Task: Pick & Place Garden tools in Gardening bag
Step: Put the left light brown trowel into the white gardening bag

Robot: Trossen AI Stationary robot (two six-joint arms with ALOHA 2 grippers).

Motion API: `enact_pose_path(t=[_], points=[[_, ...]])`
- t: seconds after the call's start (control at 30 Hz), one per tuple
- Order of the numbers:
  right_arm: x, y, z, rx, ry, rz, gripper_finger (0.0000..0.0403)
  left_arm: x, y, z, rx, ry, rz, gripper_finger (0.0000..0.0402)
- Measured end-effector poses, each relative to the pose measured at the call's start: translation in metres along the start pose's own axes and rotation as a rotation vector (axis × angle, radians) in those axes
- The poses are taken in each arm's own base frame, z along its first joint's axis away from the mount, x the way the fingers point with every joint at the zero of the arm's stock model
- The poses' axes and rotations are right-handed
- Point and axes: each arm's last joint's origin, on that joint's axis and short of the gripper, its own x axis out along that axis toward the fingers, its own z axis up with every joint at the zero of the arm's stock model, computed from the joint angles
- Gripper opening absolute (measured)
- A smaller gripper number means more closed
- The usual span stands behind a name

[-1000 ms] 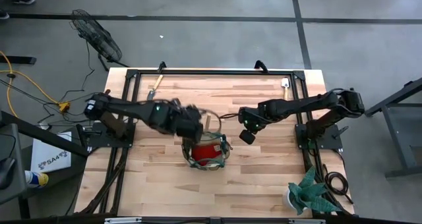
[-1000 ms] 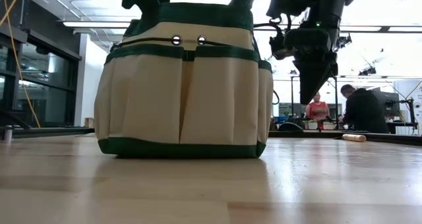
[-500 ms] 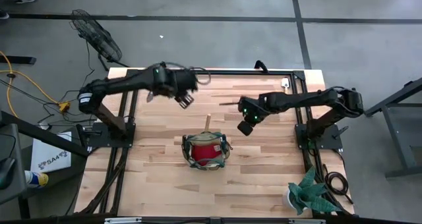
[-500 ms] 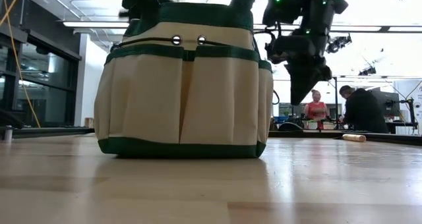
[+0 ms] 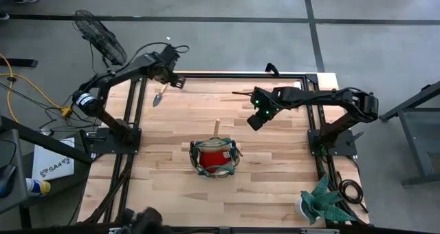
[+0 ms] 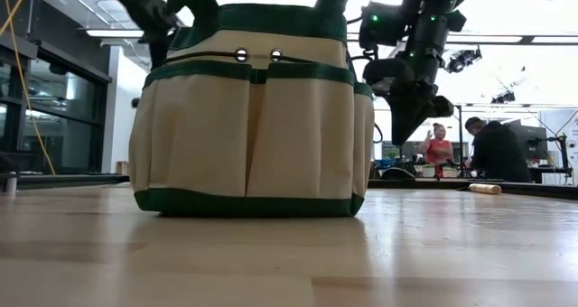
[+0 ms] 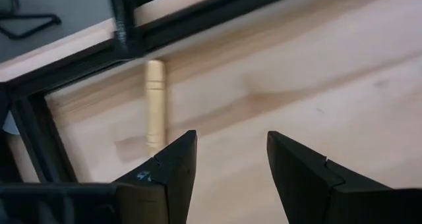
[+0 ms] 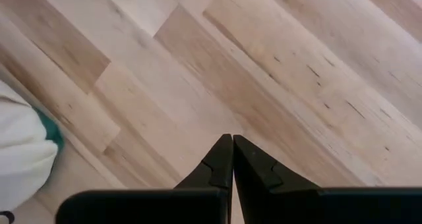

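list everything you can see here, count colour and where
gardening bag: 1, beige with green trim, red item and a wooden handle inside, table centre
trowel: 1, wooden handle, metal blade, far left part of table, under the left gripper
potted plant: 1, green spiky in white pot, near right corner
table: 1, light wood with black frame
floor fan: 1, black, on floor beyond far left corner
people: 2, one in red, one in dark, in the room behind
left gripper: 1, dark, open, above the trowel handle
right gripper: 1, dark, shut, empty, over bare wood right of the bag
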Motion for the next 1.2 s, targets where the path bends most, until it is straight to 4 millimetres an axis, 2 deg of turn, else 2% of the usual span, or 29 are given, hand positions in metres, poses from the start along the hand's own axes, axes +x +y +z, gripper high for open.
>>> enact_pose_path(t=[0.1, 0.2, 0.33, 0.57, 0.73, 1.0, 1.2], points=[[0.0, -0.005, 0.004, 0.024, -0.001, 0.019, 0.0003, 0.011, 0.02, 0.002, -0.045, 0.005, 0.018, 0.0177], [-0.001, -0.009, 0.008, 0.049, -0.017, 0.024, 0.0003, 0.023, 0.029, 0.004, -0.025, 0.033, 0.028, 0.0177], [-0.002, -0.014, 0.014, 0.077, -0.032, 0.049, 0.0014, 0.043, 0.03, 0.007, 0.041, 0.068, 0.019, 0.0178], [-0.002, -0.019, 0.018, 0.097, -0.046, 0.052, 0.0044, 0.081, 0.03, 0.008, 0.069, 0.119, 0.131, 0.0178], [-0.002, -0.019, 0.018, 0.097, -0.046, 0.052, 0.0054, 0.09, 0.038, 0.011, 0.048, 0.117, 0.13, 0.0178], [-0.002, -0.019, 0.019, 0.096, -0.055, 0.053, 0.0055, 0.092, 0.058, 0.014, -0.016, 0.132, 0.057, 0.0178], [-0.002, -0.018, 0.02, 0.093, -0.076, 0.061, 0.0055, 0.092, 0.057, 0.014, 0.029, 0.139, 0.012, 0.0178]])
